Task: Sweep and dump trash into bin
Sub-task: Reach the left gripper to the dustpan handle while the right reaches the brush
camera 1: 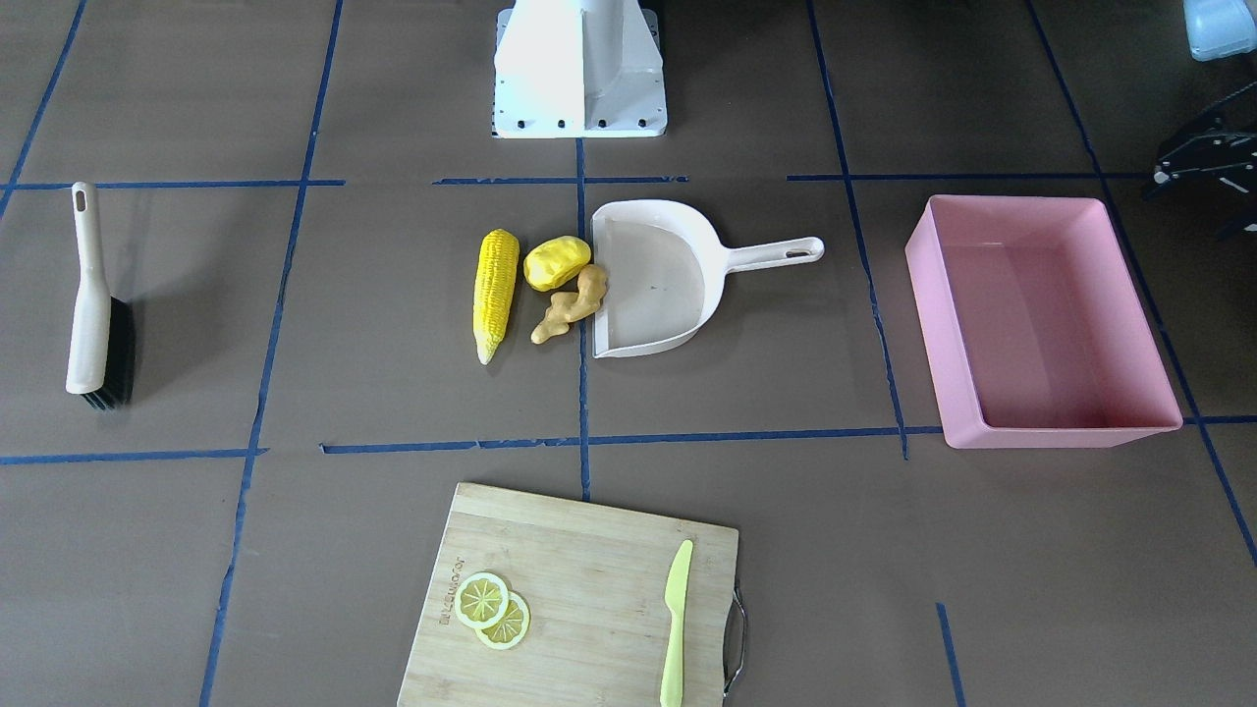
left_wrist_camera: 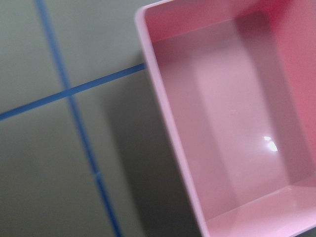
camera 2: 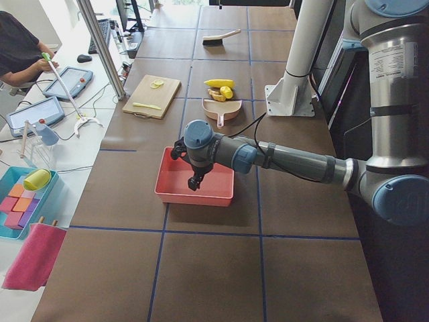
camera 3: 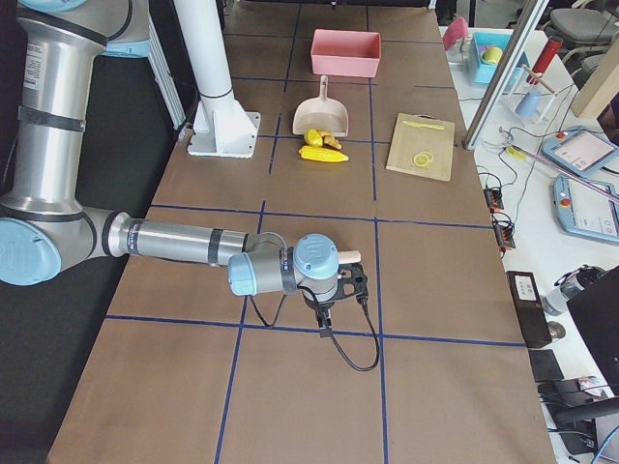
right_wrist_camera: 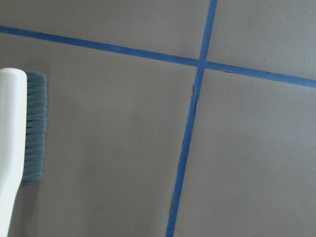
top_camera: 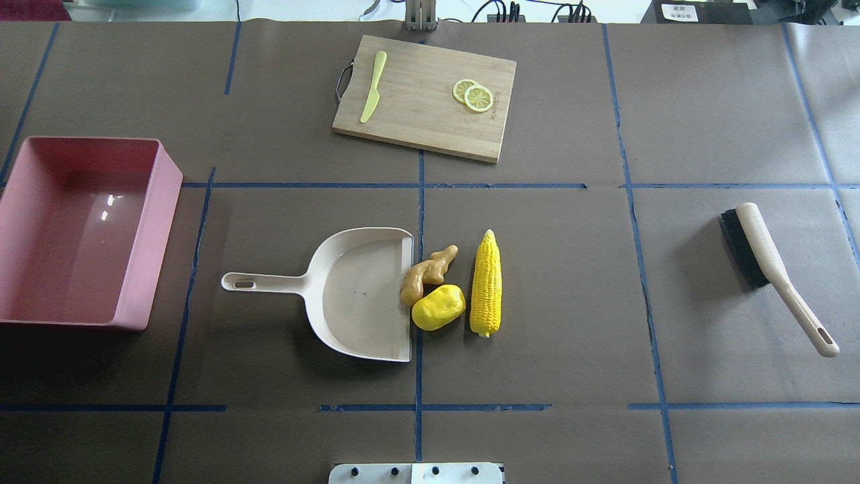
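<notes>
The trash lies in the middle of the table: a yellow corn cob [top_camera: 486, 282], a yellow potato-like lump [top_camera: 438, 307] and a tan ginger root [top_camera: 426, 271]. The lump and the ginger touch the open mouth of a cream dustpan [top_camera: 356, 296]. The pink bin [top_camera: 151, 235] is empty, on my left. My left gripper [camera 2: 194, 182] hangs high over the bin; its wrist view looks down into the bin [left_wrist_camera: 163, 118]. My right gripper [camera 3: 356, 285] hangs over a cream brush [top_camera: 772, 265] on my right. Both grippers are open.
A wooden cutting board [top_camera: 430, 101] at the far edge holds two lemon slices [top_camera: 474, 95] and a lime-green knife [top_camera: 373, 87]. The robot's white base [camera 1: 579, 69] stands at the near edge. Blue tape lines cross the brown table. An operator sits at a side desk [camera 2: 20, 54].
</notes>
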Robot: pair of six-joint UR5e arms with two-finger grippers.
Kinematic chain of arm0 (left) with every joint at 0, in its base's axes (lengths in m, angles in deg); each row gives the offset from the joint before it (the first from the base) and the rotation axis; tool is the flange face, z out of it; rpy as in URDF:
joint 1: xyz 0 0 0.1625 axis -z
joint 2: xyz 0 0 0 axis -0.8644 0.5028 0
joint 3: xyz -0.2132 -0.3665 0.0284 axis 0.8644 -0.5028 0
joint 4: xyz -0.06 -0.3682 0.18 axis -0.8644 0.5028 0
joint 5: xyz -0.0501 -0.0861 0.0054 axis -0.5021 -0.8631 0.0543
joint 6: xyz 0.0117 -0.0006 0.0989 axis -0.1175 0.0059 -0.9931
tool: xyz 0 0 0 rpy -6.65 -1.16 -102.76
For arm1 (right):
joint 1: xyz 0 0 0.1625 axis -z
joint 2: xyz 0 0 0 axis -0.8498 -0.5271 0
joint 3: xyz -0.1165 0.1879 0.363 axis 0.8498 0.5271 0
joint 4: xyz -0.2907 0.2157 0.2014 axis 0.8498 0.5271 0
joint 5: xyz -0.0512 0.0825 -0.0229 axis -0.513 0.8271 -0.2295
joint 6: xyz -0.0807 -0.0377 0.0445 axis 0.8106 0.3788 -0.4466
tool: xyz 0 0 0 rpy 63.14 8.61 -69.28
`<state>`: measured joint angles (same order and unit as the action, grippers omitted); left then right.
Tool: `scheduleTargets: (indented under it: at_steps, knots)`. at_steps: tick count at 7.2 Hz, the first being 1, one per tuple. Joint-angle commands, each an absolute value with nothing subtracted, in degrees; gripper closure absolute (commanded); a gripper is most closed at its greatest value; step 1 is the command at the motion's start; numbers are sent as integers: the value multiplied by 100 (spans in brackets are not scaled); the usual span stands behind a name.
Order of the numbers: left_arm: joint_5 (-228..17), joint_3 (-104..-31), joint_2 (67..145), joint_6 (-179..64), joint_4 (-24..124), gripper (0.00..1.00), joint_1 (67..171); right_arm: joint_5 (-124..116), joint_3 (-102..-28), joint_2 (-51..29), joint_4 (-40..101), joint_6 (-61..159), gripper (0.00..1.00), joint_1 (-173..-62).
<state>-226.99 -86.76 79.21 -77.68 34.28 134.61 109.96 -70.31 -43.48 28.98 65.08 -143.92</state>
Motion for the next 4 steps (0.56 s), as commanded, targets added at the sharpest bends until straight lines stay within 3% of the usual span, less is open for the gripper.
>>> scheduleTargets:
  at_steps: [1,4]
  knots:
    - [-22691,-9015,8518,-7135,3887,0,12473,10997,-7654,-4356,2845,5231,9,-13699]
    - [-21941,-9051,9932,-6976,3826,0,11416,10840,-7965,-4864,1402,3535,1,-12713]
